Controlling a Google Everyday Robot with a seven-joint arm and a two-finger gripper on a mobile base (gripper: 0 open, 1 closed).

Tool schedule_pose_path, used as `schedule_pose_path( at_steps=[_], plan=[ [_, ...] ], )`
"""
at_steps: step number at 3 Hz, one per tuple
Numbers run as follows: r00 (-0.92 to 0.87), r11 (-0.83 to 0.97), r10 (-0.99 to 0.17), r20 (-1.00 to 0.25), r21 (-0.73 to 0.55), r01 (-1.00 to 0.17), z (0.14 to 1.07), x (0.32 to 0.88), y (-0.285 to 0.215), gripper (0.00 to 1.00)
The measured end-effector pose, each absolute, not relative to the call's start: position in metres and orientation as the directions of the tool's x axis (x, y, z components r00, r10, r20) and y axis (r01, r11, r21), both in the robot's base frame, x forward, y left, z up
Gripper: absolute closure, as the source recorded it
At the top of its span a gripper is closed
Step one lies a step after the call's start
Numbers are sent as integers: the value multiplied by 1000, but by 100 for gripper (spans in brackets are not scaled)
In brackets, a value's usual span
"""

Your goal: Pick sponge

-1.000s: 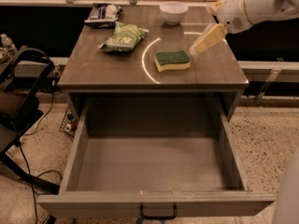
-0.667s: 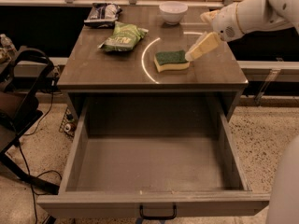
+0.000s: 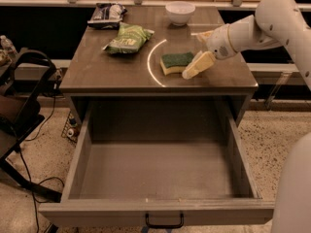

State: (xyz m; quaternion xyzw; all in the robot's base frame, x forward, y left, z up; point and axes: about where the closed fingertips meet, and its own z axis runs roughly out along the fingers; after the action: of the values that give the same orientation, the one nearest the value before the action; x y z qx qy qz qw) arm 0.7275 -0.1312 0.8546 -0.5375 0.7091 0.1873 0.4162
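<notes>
The sponge lies flat on the tabletop, right of centre, dark green top over pale yellow foam. My gripper reaches in from the right on a white arm. Its pale fingertips sit just at the sponge's right end, low over the table. I cannot tell whether they touch the sponge.
A green snack bag lies left of the sponge, a dark snack bag at the far left, a white bowl at the back. An open empty drawer projects from the table front. A black chair stands at the left.
My gripper has moved down and left, from beside the sponge's far right to right against its right end. The sponge has not moved.
</notes>
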Motion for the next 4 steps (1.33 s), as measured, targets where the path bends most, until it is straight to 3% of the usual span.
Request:
schedule_pose_path(
  at_steps=[1,3,4],
  plan=[
    [-95,361,-594,-799,-159,-919,833,718,-130,0],
    [-94,363,-576,-812,-151,-919,830,711,-127,49],
    [-94,363,-576,-812,-151,-920,831,711,-126,80]
  ],
)
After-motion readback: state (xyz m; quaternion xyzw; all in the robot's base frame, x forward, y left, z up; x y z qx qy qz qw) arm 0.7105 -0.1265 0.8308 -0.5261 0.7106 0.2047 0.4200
